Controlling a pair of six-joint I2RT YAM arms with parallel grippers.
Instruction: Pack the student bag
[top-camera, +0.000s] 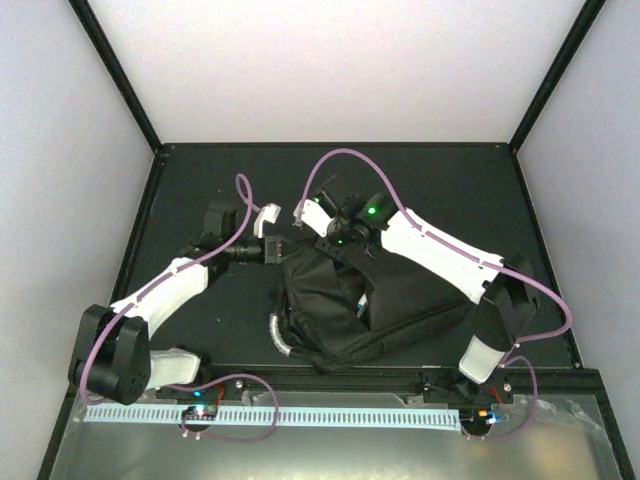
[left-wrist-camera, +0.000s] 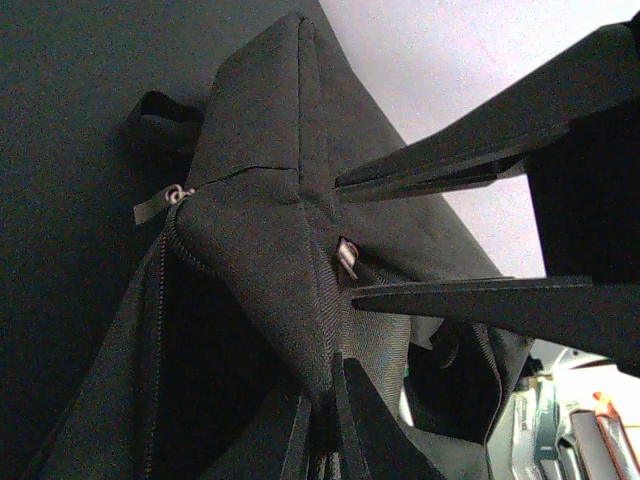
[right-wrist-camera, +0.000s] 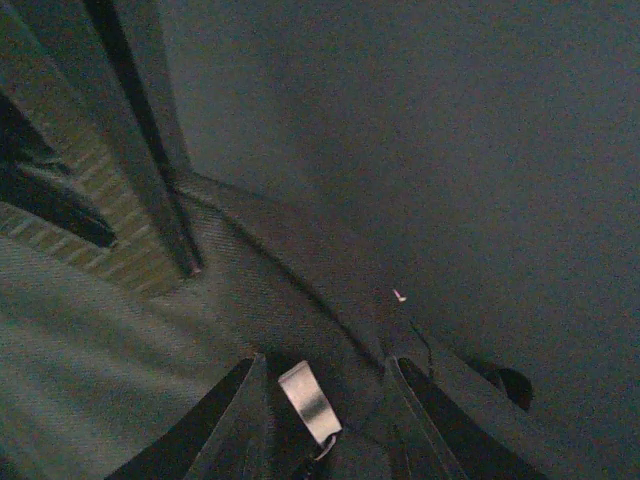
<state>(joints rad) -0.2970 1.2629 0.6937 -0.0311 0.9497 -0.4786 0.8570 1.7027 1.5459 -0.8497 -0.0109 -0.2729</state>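
Observation:
The student bag (top-camera: 385, 305), a large black backpack with a grey handle (top-camera: 278, 336), lies mid-table. My left gripper (top-camera: 283, 252) is at its far left corner, and in the left wrist view (left-wrist-camera: 322, 410) the jaws are shut on a raised fold of the bag's fabric (left-wrist-camera: 260, 200). My right gripper (top-camera: 336, 243) is over the bag's far edge. In the right wrist view (right-wrist-camera: 325, 385) it is open, with a silver zipper pull (right-wrist-camera: 310, 404) between the fingers. That pull (left-wrist-camera: 347, 257) also shows between the right fingers (left-wrist-camera: 470, 300). A second pull (left-wrist-camera: 155, 206) hangs at the left.
A black mat (top-camera: 200, 180) covers the table, with white walls behind and at the sides. A white toothed strip (top-camera: 300, 415) runs along the near edge over a metal shelf. Crinkled clear plastic (top-camera: 590, 412) lies at the near right.

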